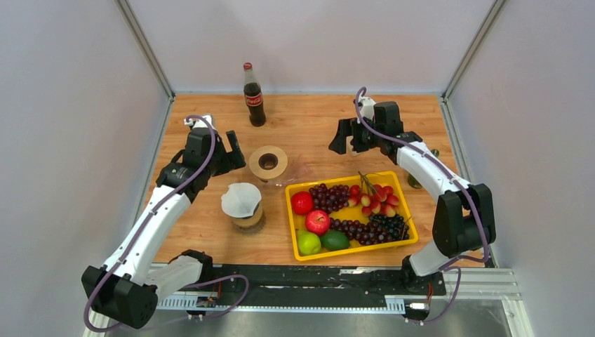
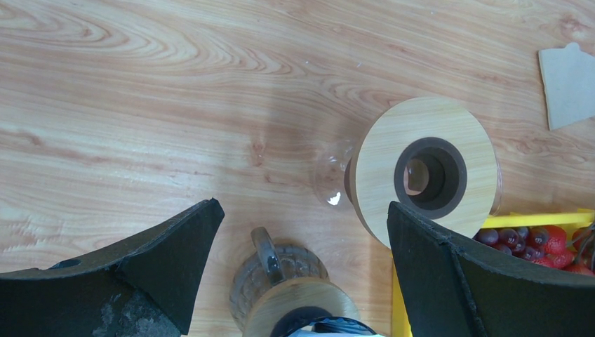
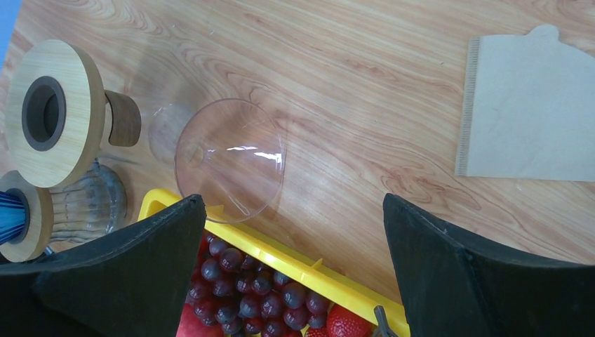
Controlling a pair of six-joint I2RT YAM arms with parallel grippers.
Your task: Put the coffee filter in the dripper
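Note:
A wooden disc stand stands upright mid-table with a clear vessel beside it; it shows in the left wrist view (image 2: pixel 428 168) and the right wrist view (image 3: pixel 230 160). A ribbed glass jug (image 1: pixel 247 216) stands upright in front of it with a blue dripper in its top. A beige paper filter (image 3: pixel 526 105) lies flat on the wood; its corner also shows in the left wrist view (image 2: pixel 568 84). My left gripper (image 1: pixel 228 156) (image 2: pixel 302 210) is open and empty above the jug's handle. My right gripper (image 1: pixel 351 144) (image 3: pixel 295 200) is open and empty.
A yellow tray (image 1: pixel 289 210) of grapes, strawberries, apples and limes sits at the front right, touching the clear vessel. A cola bottle (image 1: pixel 253 95) stands at the back. Grey walls close in both sides and the back.

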